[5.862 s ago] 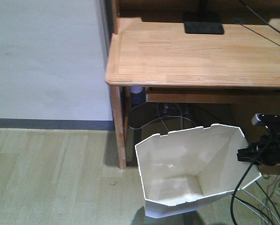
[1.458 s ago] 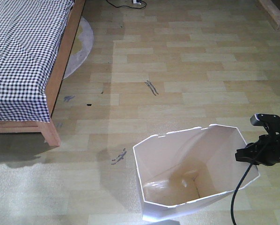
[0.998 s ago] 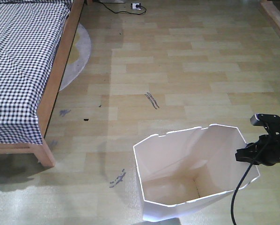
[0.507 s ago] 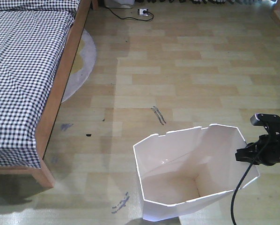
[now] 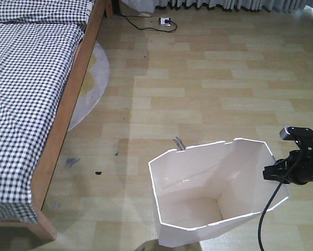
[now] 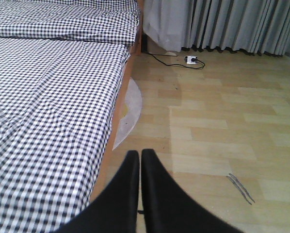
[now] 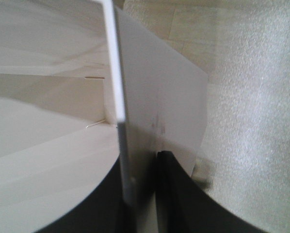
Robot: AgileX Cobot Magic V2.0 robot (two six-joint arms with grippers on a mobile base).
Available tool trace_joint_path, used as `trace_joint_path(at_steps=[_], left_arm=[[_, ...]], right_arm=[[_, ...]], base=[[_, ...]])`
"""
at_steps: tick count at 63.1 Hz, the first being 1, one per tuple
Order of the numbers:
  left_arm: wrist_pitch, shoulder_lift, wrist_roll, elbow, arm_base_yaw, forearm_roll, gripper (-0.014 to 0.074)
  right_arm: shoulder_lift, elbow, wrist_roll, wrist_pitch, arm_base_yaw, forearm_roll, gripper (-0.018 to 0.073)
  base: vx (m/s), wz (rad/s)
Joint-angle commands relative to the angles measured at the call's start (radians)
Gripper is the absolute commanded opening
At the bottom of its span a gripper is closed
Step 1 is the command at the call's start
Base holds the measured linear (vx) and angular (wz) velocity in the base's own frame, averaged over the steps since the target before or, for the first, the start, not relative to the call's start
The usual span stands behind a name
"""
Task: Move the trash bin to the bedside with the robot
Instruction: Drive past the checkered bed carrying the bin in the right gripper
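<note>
Pale wood-plank floor (image 5: 224,94) fills most of the front view. Grey pleated curtains (image 6: 242,24) hang along its far edge. Bed (image 5: 25,94), light wooden frame, black-and-white checked cover, runs down the floor's left side. Round grey rug (image 5: 96,78) lies partly under the bed's side rail.

White trash bin (image 5: 198,172), faceted rim, cream inside, upright at the near side of the floor, right of centre, well apart from the bed's side rail. Cannot tell whether its base touches the floor.

Right hand (image 5: 274,172) is clamped on the bin's right wall at the rim. Wrist view shows 1 finger inside, 1 outside, wall pinched between them. Black cable (image 5: 266,209) trails down from it.

Left hand (image 6: 139,155) points toward the bed's side rail, 2 fingers pressed together, nothing held.

White power strip (image 5: 165,21) lies near the floor's far edge. Dark scuff marks (image 5: 178,143) sit just behind the bin's rim.
</note>
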Motion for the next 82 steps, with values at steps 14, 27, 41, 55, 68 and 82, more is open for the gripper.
trace_joint_path(at_steps=[14,27,41,55,68,82], left_arm=[[-0.066,-0.014,-0.004,0.003,-0.003,-0.002,-0.0006],[-0.066,-0.014,-0.004,0.003,-0.003,-0.002,-0.0006],[-0.066,-0.014,-0.004,0.003,-0.003,-0.002,-0.0006],[-0.066,-0.014,-0.004,0.003,-0.003,-0.002,-0.0006],[-0.066,-0.014,-0.004,0.003,-0.003,-0.002,-0.0006],[-0.066,-0.014,-0.004,0.003,-0.003,-0.002,-0.0006]], right_arm=[[-0.065,-0.017,0.02,0.185,-0.002,0.065,-0.0005],[-0.065,-0.017,0.02,0.185,-0.002,0.065,-0.0005],[-0.065,-0.017,0.02,0.185,-0.002,0.065,-0.0005],[-0.065,-0.017,0.02,0.185,-0.002,0.065,-0.0005],[-0.065,-0.017,0.02,0.185,-0.002,0.066,-0.0005],[-0.065,-0.017,0.02,0.185,-0.002,0.066,-0.0005]], base=[[0.31,-0.08],[0.31,-0.14],[0.3,-0.16],[0.31,-0.08],[0.33,0.03],[0.32,0.02]])
